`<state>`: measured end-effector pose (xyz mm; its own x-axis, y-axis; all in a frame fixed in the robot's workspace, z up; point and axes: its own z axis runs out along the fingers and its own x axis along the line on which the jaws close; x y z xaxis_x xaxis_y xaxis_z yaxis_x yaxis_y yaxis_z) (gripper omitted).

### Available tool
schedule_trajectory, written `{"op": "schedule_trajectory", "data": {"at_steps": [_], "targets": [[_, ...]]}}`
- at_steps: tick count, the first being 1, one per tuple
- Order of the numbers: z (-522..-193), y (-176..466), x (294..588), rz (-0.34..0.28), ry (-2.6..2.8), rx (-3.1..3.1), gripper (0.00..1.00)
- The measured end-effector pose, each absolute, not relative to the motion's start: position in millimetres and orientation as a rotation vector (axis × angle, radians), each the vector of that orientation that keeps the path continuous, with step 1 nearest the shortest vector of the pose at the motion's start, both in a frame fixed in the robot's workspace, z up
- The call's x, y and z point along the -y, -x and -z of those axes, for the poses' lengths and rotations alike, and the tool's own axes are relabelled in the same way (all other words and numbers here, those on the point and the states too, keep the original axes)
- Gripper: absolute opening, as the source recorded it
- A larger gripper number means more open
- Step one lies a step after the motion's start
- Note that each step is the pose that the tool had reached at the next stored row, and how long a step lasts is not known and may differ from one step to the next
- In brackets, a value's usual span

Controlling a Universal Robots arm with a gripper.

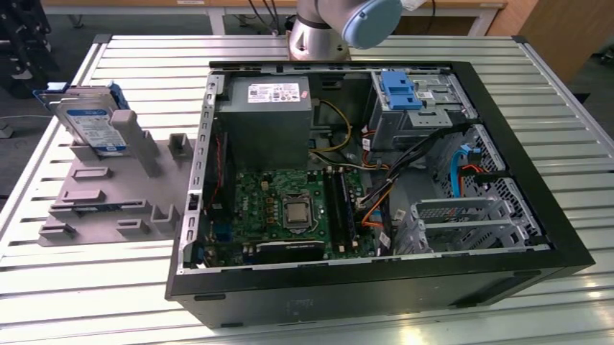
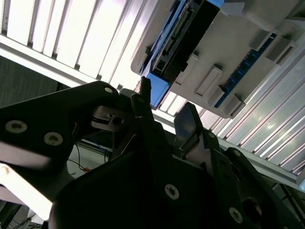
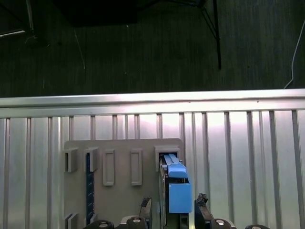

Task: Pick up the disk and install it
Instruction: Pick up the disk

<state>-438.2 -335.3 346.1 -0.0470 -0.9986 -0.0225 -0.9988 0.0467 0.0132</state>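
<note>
the disk [image 1: 91, 121] is standing on edge in a slot of the grey holder [image 1: 115, 194]. the holder is lying on the slatted tabletop [image 1: 115, 54] near its edge on the exterior view's left, just beside the open computer case [image 1: 384, 287]. the case is taking up the middle of the tabletop with its motherboard facing up. a grey box [image 1: 267, 118] and a lone blue bracket [image 1: 401, 90] are sitting toward its far side. the arm [image 1: 331, 29] is rising at the far edge of the tabletop.

in both wrist views the gripper [image 3: 174, 210] [image 2: 167, 95] is hanging apart from the disk [image 3: 175, 188] [image 2: 186, 33], touching nothing. its dark fingers [image 3: 146, 207] [image 2: 144, 90] are partly open. in the first wrist view the disk is showing between the two fingertips, lined up with the gap, in a slot near one edge of the holder [image 3: 121, 200]. in the second wrist view the holder [image 2: 238, 57] is showing beside the disk.
</note>
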Motion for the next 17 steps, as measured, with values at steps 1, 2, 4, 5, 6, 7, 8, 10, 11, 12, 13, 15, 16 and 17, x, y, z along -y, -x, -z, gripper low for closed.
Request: {"op": "schedule_trajectory", "data": {"at_steps": [1,2,4,5,6,7,8,10,11,12,13,15,16,17], "targets": [[-345.0,438.2,335.3,-0.039,2.164,-2.268,0.47],[-344.0,438.2,335.3,-0.039,2.164,-2.267,0.47],[-342.0,438.3,335.3,-0.039,2.164,-2.267,0.47],[-341.1,438.2,335.3,-0.039,2.164,-2.268,0.47],[-340.3,438.2,335.3,-0.039,2.164,-2.268,0.47],[-339.8,438.2,335.2,-0.039,2.164,-2.268,0.47],[-339.5,438.2,335.2,-0.039,2.164,-2.268,0.48],[-339.4,438.3,335.2,-0.039,2.164,-2.268,0.54],[-339.3,438.3,335.2,-0.039,2.164,-2.268,0.60],[-339.2,438.3,335.2,-0.039,2.164,-2.268,0.60],[-339.2,438.3,335.2,-0.039,2.164,-2.267,0.60],[-338.7,438.2,335.0,-0.039,2.163,-2.267,0.60],[-338.2,438.2,334.8,-0.039,2.163,-2.267,0.60],[-337.5,438.3,334.7,-0.039,2.164,-2.267,0.60]]}}
